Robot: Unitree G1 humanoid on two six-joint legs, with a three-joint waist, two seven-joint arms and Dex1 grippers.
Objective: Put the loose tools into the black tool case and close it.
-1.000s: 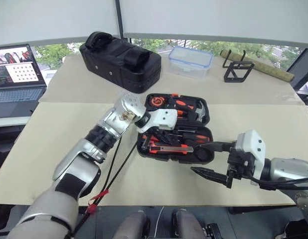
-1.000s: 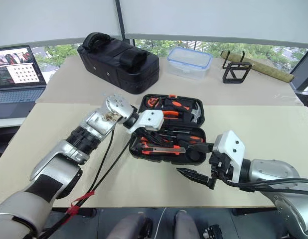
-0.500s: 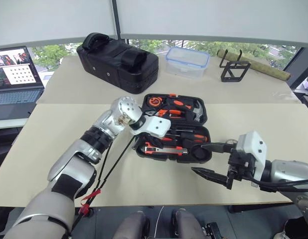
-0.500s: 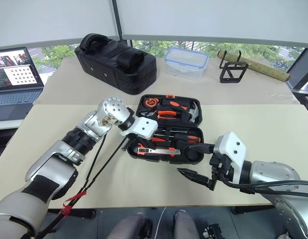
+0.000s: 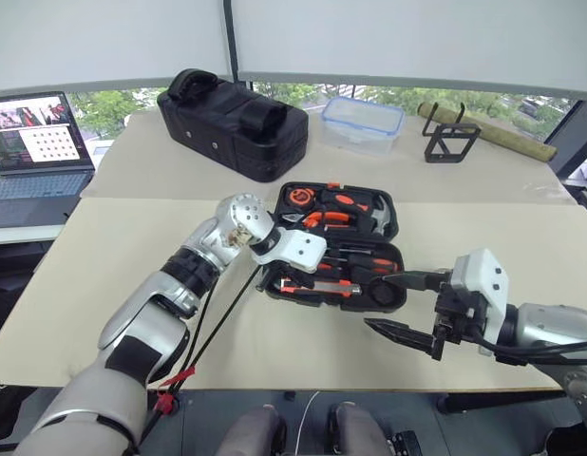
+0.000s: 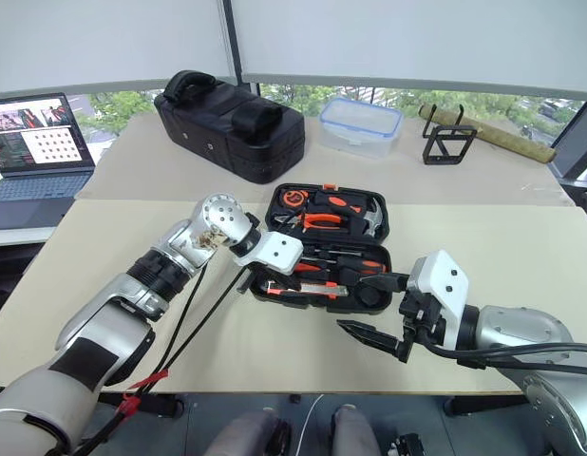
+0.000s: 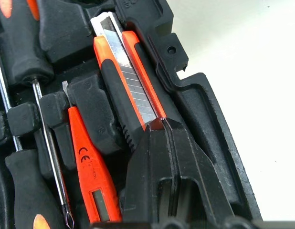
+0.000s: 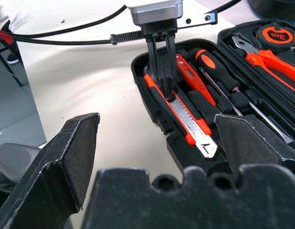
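A beige table point(image 5: 104, 275) is standing before a row of windows, carrying a black fabric bag point(image 5: 232, 123), a clear plastic box point(image 5: 362, 123) and a wire stand point(image 5: 451, 140) along its far side. The black tool case point(image 5: 333, 247) is lying open near the middle, with the screwdrivers point(image 8: 221, 88), the orange tester pen point(image 7: 88, 176) and the utility knife point(image 7: 123, 81) sitting in their recesses. The left gripper point(image 8: 165, 81) is reaching into the case with its fingers pressed together, their tips resting on the utility knife. The right gripper point(image 5: 405, 306) is hovering beside the case's near right corner, its fingers spread wide and holding nothing.
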